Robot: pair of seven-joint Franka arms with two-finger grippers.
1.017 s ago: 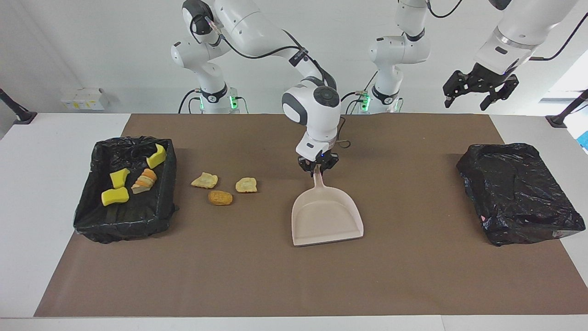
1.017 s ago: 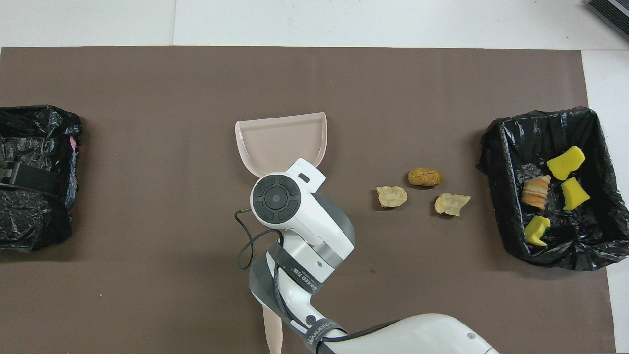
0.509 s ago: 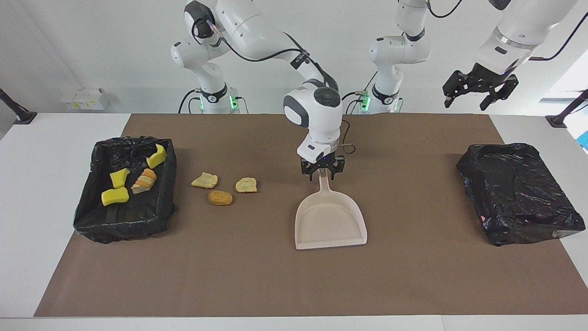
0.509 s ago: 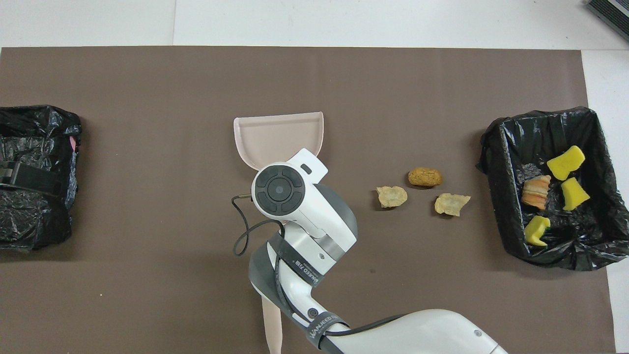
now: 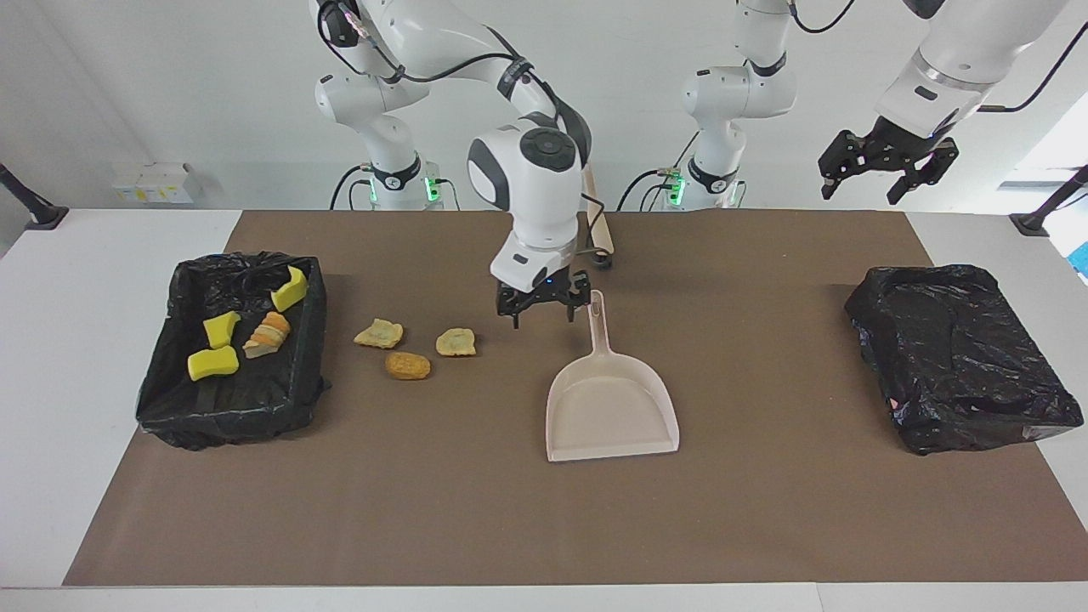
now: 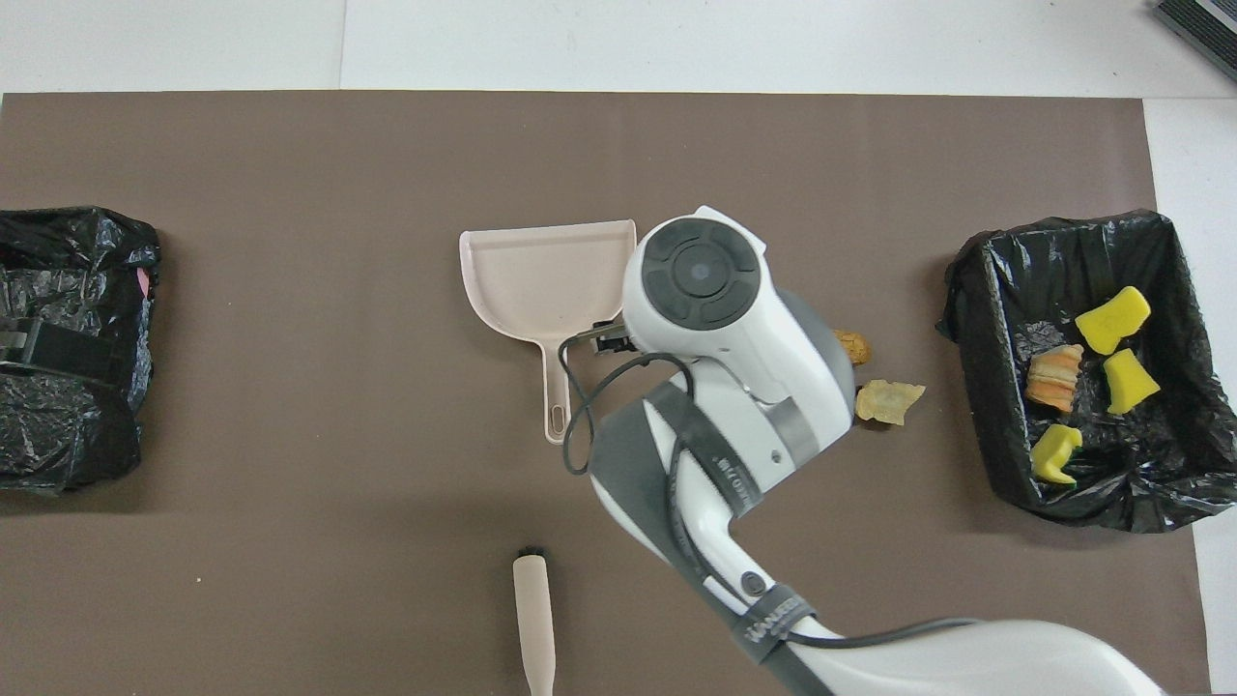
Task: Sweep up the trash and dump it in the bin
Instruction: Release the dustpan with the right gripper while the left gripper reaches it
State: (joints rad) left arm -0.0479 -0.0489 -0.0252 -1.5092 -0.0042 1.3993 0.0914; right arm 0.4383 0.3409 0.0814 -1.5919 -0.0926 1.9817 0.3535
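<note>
Right gripper (image 5: 542, 310) at frame centre, fingers spread, empty (beside dustpan (image 5: 610, 408) handle), left gripper (image 5: 884, 168) upper right, open, empty, waiting, trash (image 5: 408, 365) centre-left.

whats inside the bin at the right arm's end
The bin holds four scraps: three yellow sponge chunks and a layered bread-like piece. Folds of its black liner could cover smaller bits; that cannot be seen.
</note>
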